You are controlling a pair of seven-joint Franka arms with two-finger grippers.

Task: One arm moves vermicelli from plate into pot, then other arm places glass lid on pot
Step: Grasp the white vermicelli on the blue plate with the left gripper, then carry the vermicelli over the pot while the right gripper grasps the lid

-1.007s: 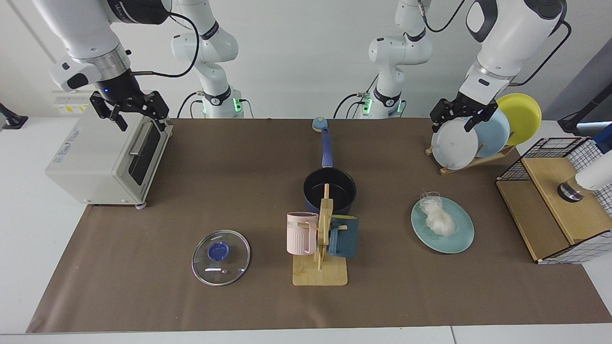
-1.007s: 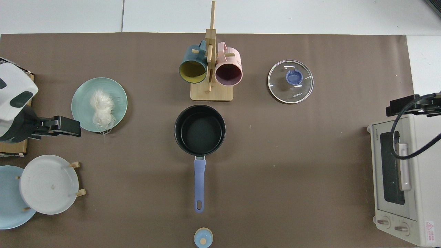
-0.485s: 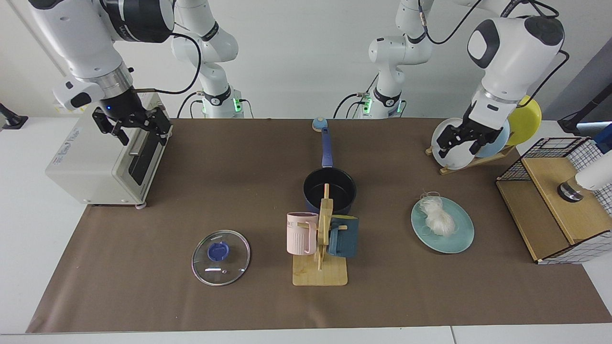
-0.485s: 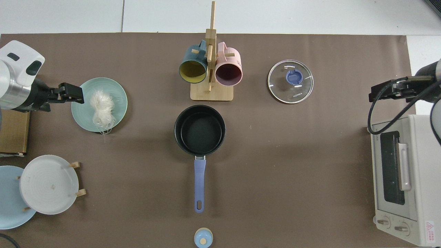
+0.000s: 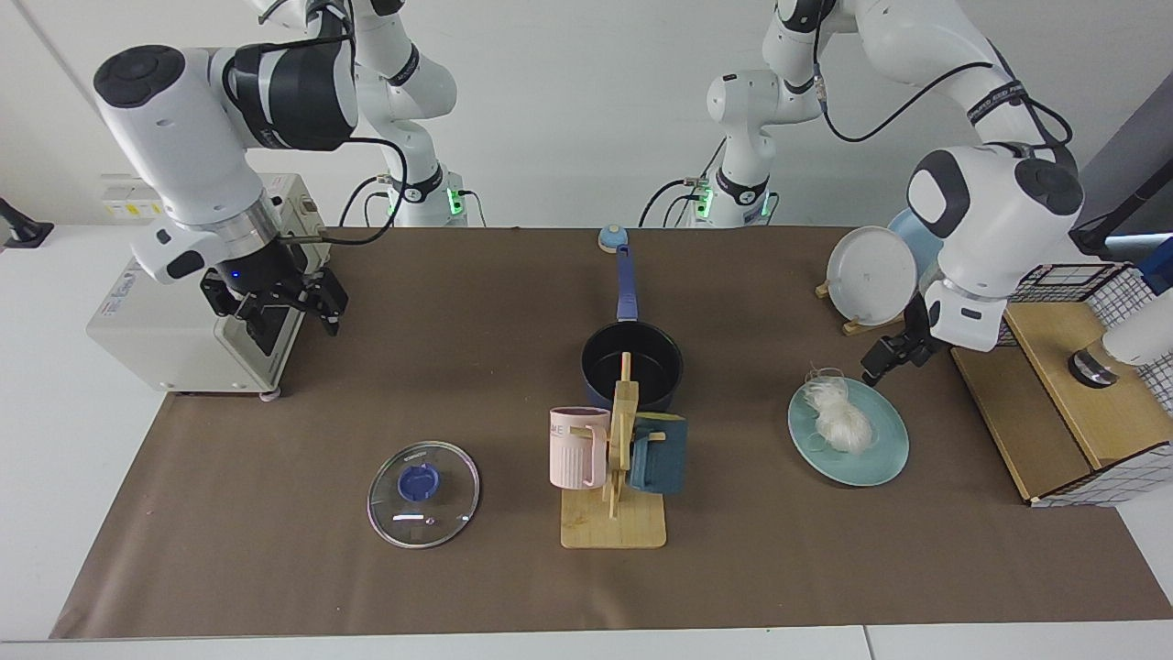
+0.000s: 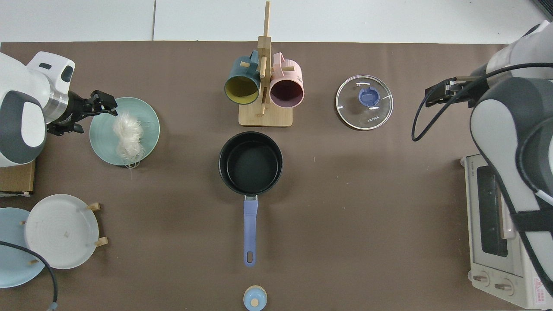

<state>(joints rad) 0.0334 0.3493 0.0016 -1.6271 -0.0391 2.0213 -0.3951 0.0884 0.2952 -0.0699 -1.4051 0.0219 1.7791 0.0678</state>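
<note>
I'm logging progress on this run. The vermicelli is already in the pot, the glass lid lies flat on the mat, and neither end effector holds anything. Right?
Not quite. The vermicelli still sits on the plate; the pot is empty, as the top view shows. The glass lid lies on the mat, and the left end effector and right end effector hold nothing.

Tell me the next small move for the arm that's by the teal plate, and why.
Probably ease the left gripper down and inward over the vermicelli. It hangs at the edge of the plate, beside the tangle and holding nothing; the pot is empty. The right gripper is by the toaster oven.
</note>
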